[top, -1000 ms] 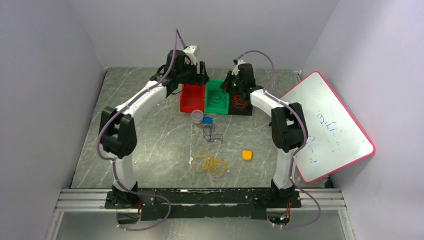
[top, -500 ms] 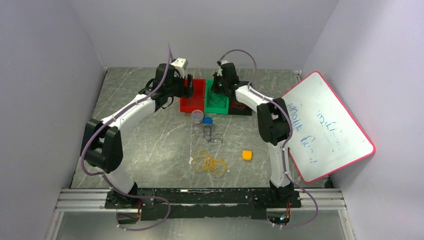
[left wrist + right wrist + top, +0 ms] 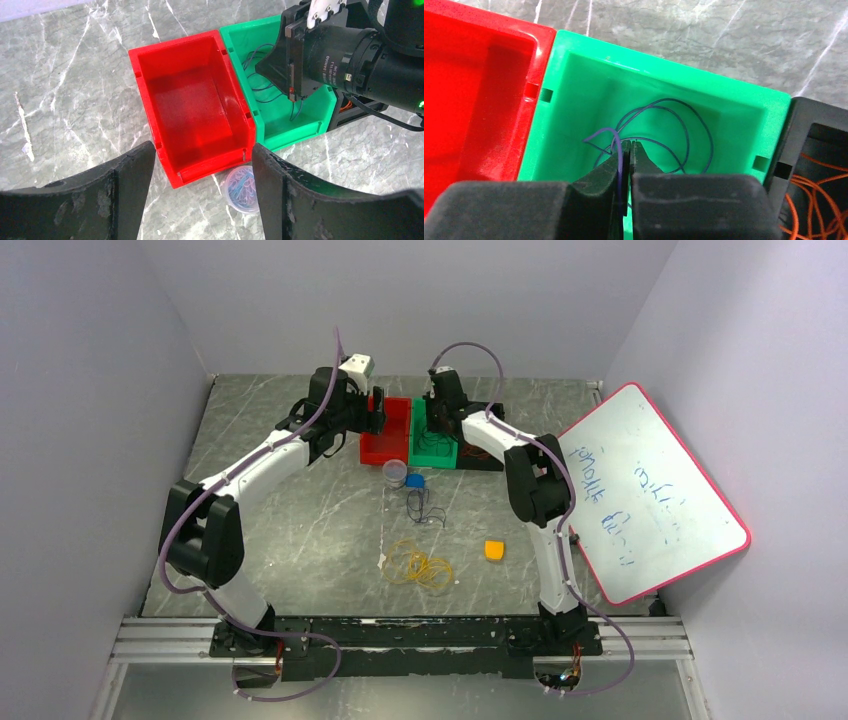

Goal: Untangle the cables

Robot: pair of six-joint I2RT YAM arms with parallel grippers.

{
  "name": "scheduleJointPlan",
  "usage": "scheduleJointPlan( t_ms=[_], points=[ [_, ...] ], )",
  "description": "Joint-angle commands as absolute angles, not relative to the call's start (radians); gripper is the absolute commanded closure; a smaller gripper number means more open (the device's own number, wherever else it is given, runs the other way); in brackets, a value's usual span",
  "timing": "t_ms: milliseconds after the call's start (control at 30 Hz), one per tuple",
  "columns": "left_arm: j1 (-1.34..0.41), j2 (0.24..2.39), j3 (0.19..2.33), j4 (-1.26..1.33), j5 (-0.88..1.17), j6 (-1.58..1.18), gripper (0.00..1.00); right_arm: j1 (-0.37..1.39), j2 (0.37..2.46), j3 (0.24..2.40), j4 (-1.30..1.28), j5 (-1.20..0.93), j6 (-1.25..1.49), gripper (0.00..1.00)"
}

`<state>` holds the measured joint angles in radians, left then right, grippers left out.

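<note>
My right gripper (image 3: 629,145) hangs over the green bin (image 3: 574,90), shut on a dark purple cable (image 3: 621,160) whose loops (image 3: 685,125) lie in that bin. From the left wrist view the same strand (image 3: 294,107) dangles below the right gripper (image 3: 292,82). Red-orange cables (image 3: 811,200) fill the black bin (image 3: 804,117). On the table lie a yellow-orange coil (image 3: 420,565) and a small dark purple tangle (image 3: 422,506). My left gripper (image 3: 200,172) stands open and empty above the near edge of the red bin (image 3: 150,85), which holds nothing.
A clear cup of paper clips (image 3: 241,182) sits just in front of the red bin, its blue lid (image 3: 415,481) beside it. An orange block (image 3: 494,550) lies to the right of the yellow coil. A pink-rimmed whiteboard (image 3: 650,490) leans at the right.
My right gripper has moved lower over the green bin, carrying the purple strand. My left gripper has drawn back left from above the bins to the red bin's edge.
</note>
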<state>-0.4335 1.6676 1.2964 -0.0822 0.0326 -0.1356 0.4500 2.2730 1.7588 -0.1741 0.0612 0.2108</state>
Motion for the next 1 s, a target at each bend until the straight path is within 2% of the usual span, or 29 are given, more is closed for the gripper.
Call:
scheduleJointPlan(
  t_ms=[0,133,333,667,967],
  points=[
    [-0.426,1.631,1.284,-0.043,0.004,-0.112,0.25,0.448,2.233,1.780,-0.186,0.108,0.164,0.87],
    [-0.426,1.629,1.284,-0.045,-0.003,-0.106,0.25,0.448,2.180,1.763,-0.174,0.105,0.145,0.68],
    [-0.426,1.637,1.287,-0.046,0.001,-0.107,0.25,0.446,2.111,1.753,-0.185,0.103,0.124,0.55],
    [-0.426,1.647,1.292,-0.051,0.005,-0.106,0.25,0.435,2.034,1.696,-0.201,0.066,0.107,0.53],
    [-0.426,1.665,1.305,-0.060,0.034,-0.111,0.25,0.431,2.025,1.652,-0.217,-0.195,0.087,0.56]
  ],
)
